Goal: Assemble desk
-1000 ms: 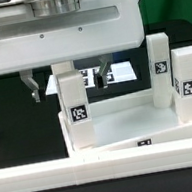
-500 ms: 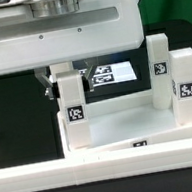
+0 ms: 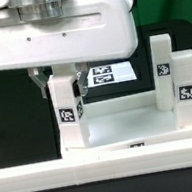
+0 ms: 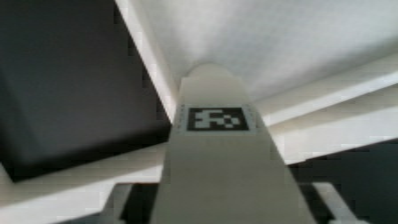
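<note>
The gripper [image 3: 60, 82], open 1 s ago, has closed on the near leg [image 3: 66, 111] and shifted it toward 9 o'clock in the exterior view

Pretty much everything was white: the desk top [image 3: 130, 129], its legs [image 3: 67, 114], the rail [image 3: 105, 163] up front. Each leg wore a black-and-white square tag [image 4: 219, 118]. The tabletop [image 3: 10, 108] was black, and the marker board [image 3: 116, 73] was white with black tags.
</note>
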`<action>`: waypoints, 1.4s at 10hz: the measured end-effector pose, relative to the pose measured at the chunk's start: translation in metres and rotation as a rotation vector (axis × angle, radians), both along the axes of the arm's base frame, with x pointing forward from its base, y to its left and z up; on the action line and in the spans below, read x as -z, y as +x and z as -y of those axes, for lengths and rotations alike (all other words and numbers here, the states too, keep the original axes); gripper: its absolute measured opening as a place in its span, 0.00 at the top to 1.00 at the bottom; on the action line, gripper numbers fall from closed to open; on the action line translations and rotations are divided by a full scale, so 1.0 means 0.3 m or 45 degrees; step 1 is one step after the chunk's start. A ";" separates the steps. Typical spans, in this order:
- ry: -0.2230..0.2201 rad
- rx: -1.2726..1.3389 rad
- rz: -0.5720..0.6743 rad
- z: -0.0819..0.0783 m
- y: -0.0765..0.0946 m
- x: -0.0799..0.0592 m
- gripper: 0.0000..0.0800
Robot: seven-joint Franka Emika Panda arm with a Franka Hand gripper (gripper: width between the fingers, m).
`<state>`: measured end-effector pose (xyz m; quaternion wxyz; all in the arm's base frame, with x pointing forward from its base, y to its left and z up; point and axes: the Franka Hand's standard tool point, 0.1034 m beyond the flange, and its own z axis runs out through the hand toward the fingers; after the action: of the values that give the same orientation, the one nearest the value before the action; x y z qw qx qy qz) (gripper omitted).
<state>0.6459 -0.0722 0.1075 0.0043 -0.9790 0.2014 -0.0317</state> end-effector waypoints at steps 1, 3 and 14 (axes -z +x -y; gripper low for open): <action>0.016 0.134 0.003 0.006 0.000 0.000 0.64; 0.031 0.424 0.001 0.013 -0.001 0.002 0.64; 0.129 1.431 -0.005 0.004 0.002 0.007 0.37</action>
<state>0.6466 -0.0735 0.1053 0.0332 -0.7199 0.6931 -0.0175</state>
